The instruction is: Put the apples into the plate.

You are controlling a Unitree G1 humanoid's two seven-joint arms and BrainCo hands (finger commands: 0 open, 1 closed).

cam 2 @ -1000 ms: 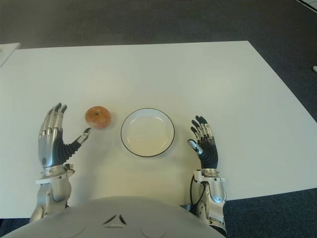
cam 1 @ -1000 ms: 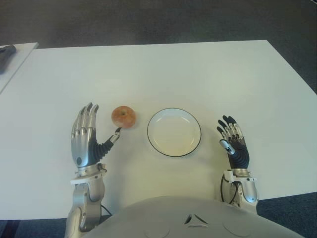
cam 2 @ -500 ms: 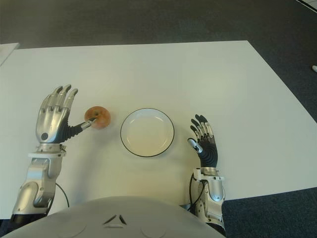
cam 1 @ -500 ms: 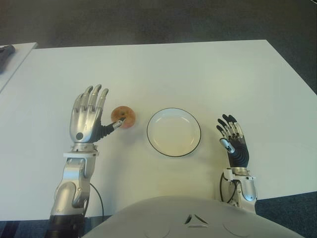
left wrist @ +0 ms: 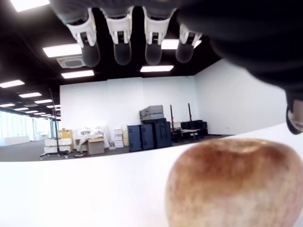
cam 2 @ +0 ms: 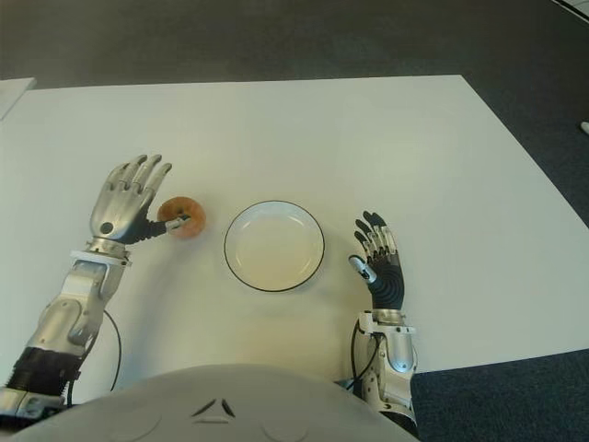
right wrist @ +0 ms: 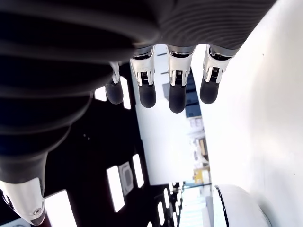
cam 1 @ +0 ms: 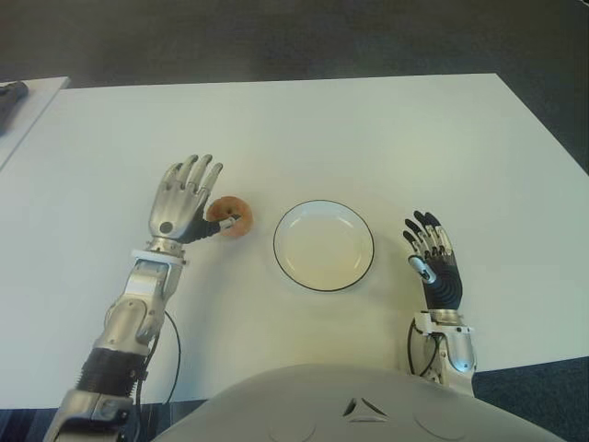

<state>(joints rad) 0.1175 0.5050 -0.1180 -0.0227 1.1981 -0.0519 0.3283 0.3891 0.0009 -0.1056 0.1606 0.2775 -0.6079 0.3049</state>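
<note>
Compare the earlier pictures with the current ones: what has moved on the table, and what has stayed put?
The left hand has moved forward and toward the apple; its thumb now lies over the fruit while the fingers remain spread, so no grasp yet. The apple sits in the same place, left of the plate. The plate and the right hand, right of it, are unchanged.

apple [cam 1: 230, 217]: smooth, faintly glossy skin
plate [cam 1: 323, 245]: glossy glazed ceramic, by its look
table [cam 1: 368, 138]: matt, smooth
left hand [cam 1: 184, 200]: brushed metal
</note>
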